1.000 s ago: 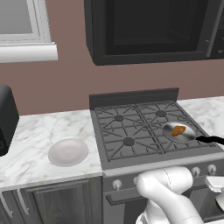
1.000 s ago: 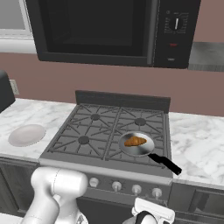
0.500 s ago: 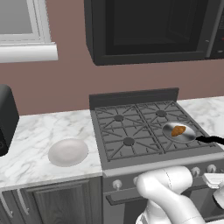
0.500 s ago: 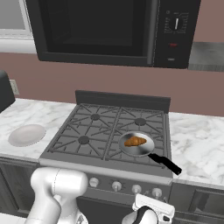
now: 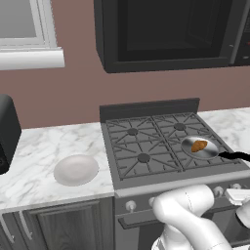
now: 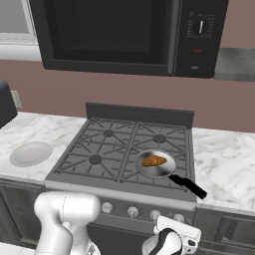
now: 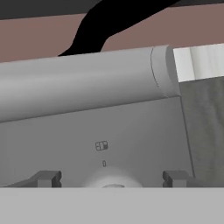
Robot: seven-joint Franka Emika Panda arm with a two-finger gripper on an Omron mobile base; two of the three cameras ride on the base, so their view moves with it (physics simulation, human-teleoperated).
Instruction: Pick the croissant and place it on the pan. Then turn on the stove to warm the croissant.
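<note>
- The croissant [image 6: 154, 161] already lies in the pan [image 6: 156, 164], which sits on the near right burner of the stove [image 6: 119, 149]; the black handle [image 6: 188, 186] runs out toward the near right corner, so the first half of the task looks done.
- What remains is a knob, and the gripper [image 7: 113, 179] is down in front of the stove's front panel, below the cooktop, at the right end of the knob row.
- In the hand view the two fingertips [image 7: 47, 179] stand spread apart, with the rounded top of a silver knob [image 7: 113, 183] rising between them, roughly centred in the gap.
- The jaws are not touching the knob as far as I can tell; it is mostly hidden at the bottom of that view.
- From the right base view the hand [image 6: 172, 240] hangs just below the knobs [image 6: 132, 211], under the pan's burner.
- The knob lies straight ahead along the fingers, its axis pointing out of the panel toward the hand, so the coming move seems to be a short push forward, a close, then a twist.
- Risk: whether this knob governs the pan's burner cannot be read from here.
</note>
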